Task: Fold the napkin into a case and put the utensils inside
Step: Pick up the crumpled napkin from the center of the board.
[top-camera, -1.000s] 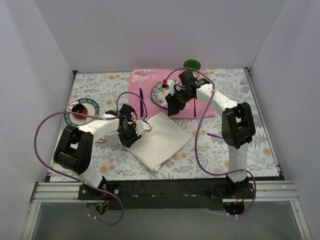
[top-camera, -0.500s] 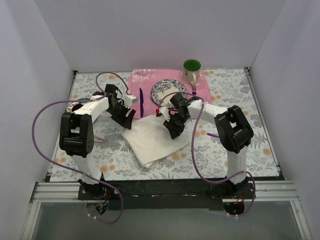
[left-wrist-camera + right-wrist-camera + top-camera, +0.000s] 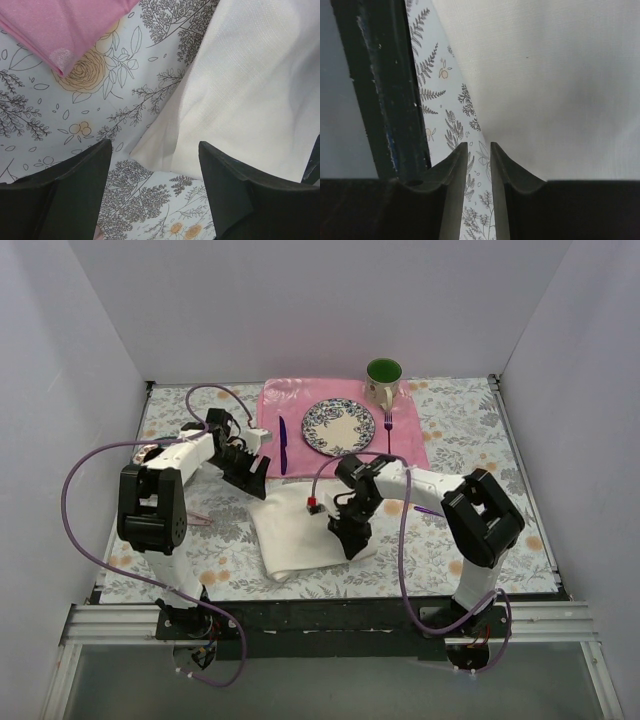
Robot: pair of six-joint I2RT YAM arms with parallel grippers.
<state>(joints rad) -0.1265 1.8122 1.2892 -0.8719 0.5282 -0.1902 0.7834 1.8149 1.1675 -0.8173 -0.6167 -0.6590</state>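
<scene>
While the napkin (image 3: 298,532) lies at table centre, at 6 o'clock of the pink mat (image 3: 300,400), my L pincer (image 3: 256,478) hangs over its 11 o'clock corner, jaws wide, nothing gripped btwn them. My R pincer (image 3: 352,543) sits at the napkin's 5 o'clock edge, jaws at a narrow slit. Can't tell whether they nip the cloth.

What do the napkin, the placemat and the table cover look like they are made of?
Napkin: woven cloth, matte cream, fine weave and soft folds visible.
Placemat: pink fabric, slight sheen, probably woven.
Table cover: smooth printed floral sheet; cloth or vinyl, unclear.
</scene>
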